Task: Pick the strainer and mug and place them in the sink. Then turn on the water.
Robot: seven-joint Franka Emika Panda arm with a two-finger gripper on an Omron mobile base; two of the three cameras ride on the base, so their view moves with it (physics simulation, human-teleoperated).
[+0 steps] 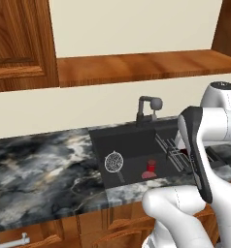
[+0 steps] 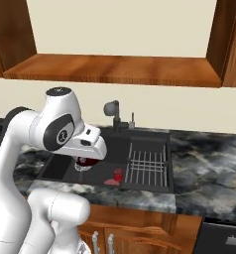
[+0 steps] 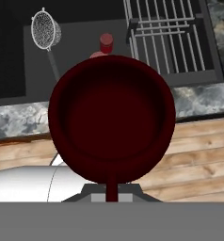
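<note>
Carrying step 2: your gripper [image 3: 111,190], fingers clamped on the mug [image 3: 111,117], hangs over the counter edge; strainer [image 1: 114,162] already lies in the sink [image 1: 132,140]. Next, lower and release over the basin.

The arm rises from the base in a tall bend, elbow high, forearm reaching forward and down toward the basin side. In the right base view the wrist and hand angle downward, with the gripper [image 2: 88,161] tucked under the white hand housing. The jaws are closed on the mug [image 3: 111,117], pinching its handle at the lower edge of the hand view; the mug hangs lifted, mouth facing the hand camera. In the left base view the dark-striped forearm link crosses the right side.
</note>
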